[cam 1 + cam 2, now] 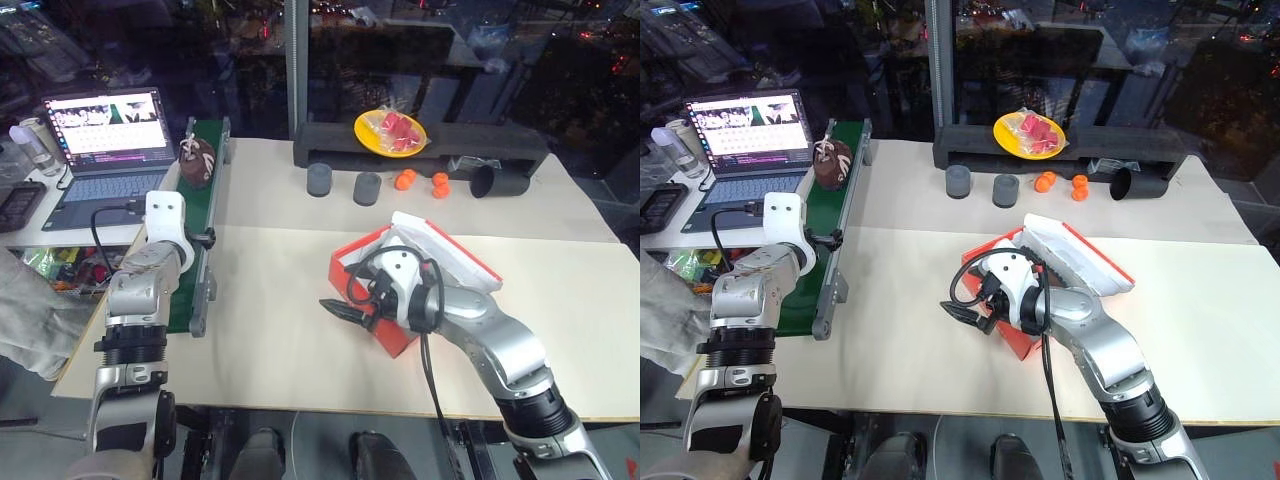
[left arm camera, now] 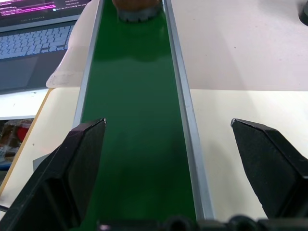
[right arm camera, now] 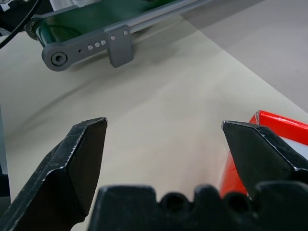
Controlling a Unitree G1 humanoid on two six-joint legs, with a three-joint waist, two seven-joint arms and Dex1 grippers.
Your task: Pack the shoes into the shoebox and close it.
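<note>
A dark brown shoe with pale laces stands at the far end of the green conveyor belt; its heel shows in the left wrist view. My left gripper hovers open over the near part of the belt, pointing along it toward the shoe, nothing between its fingers. The red shoebox sits on the table's middle right, its white-lined lid raised. My right gripper is open and empty just left of the box's near corner, pointing toward the belt's end.
A laptop and a bottle sit left of the belt. At the back lie a yellow plate on a black tray, two dark cylinders, small orange balls and a tipped black cup. A person's sleeve is at the left edge.
</note>
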